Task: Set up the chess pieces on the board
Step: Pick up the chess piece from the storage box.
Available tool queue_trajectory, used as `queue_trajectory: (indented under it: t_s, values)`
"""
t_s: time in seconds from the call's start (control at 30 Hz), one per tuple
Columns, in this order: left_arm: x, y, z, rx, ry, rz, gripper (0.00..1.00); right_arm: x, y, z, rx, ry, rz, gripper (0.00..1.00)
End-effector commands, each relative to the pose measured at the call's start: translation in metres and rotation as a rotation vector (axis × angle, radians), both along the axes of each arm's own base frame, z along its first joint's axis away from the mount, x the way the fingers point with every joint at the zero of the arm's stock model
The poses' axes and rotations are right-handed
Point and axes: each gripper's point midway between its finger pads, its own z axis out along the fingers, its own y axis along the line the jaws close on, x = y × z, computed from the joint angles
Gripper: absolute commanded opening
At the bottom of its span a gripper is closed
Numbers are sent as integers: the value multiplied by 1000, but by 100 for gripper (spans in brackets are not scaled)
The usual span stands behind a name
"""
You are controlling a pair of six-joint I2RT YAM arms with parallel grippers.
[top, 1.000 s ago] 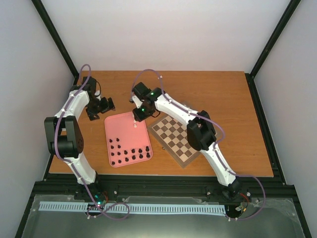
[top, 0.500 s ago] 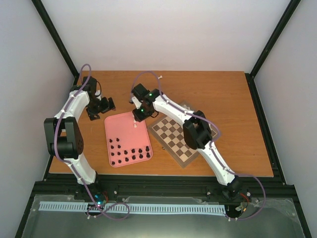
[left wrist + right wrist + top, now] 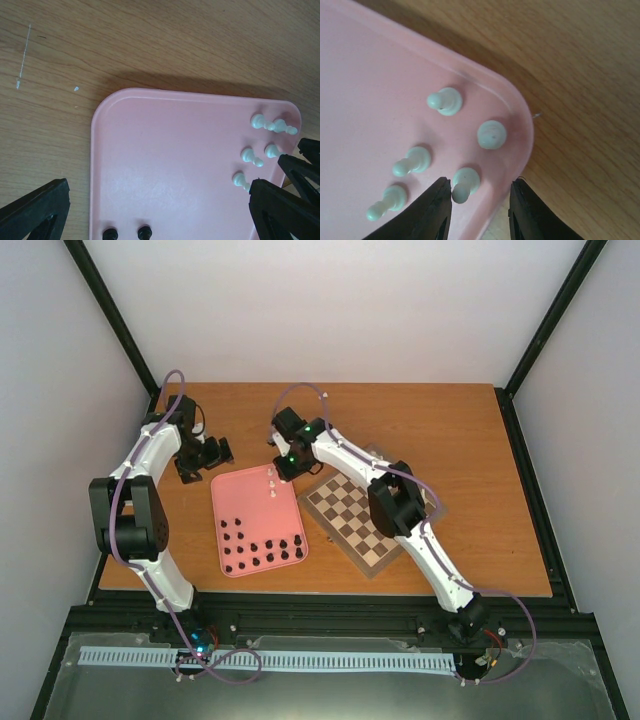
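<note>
Chess pieces (image 3: 262, 552): black ones in pink tray (image 3: 240, 502), nearer the arm bases than right gripper (image 3: 284, 466); cream pawns (image 3: 271, 483) just under it, the board (image 3: 362, 522) to its right. Left gripper (image 3: 200, 458) over table (image 3: 450, 440), beside tray. Left wrist: jaws wide apart, empty, pawns ahead-right. Right wrist: fingers (image 3: 435, 210) parted, gripping nothing, one pawn just beside a fingertip, four ahead.

My right claw (image 3: 480, 205) hangs parted over a corner of the pink tray (image 3: 370, 75); five white pieces (image 3: 492, 134) crowd it, one just beside a finger. Beyond the rim I see bare worktop (image 3: 585, 90).
</note>
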Motion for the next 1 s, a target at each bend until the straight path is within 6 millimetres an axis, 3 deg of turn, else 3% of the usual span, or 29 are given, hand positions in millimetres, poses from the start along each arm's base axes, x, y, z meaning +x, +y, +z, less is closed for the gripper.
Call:
queue_trajectory:
  t_s: [0.0, 0.33, 0.67, 0.97]
  values:
    - [3, -3, 7, -1, -30, -9, 100, 6, 5, 0, 25, -6, 1, 33]
    - [5, -3, 4, -2, -22, -10, 100, 0, 8, 12, 37, -11, 16, 30]
    - [5, -3, 3, -4, -20, -11, 100, -9, 9, 6, 12, -1, 28, 26]
    - [6, -3, 5, -4, -26, -11, 100, -2, 1, 31, -47, -105, -13, 30]
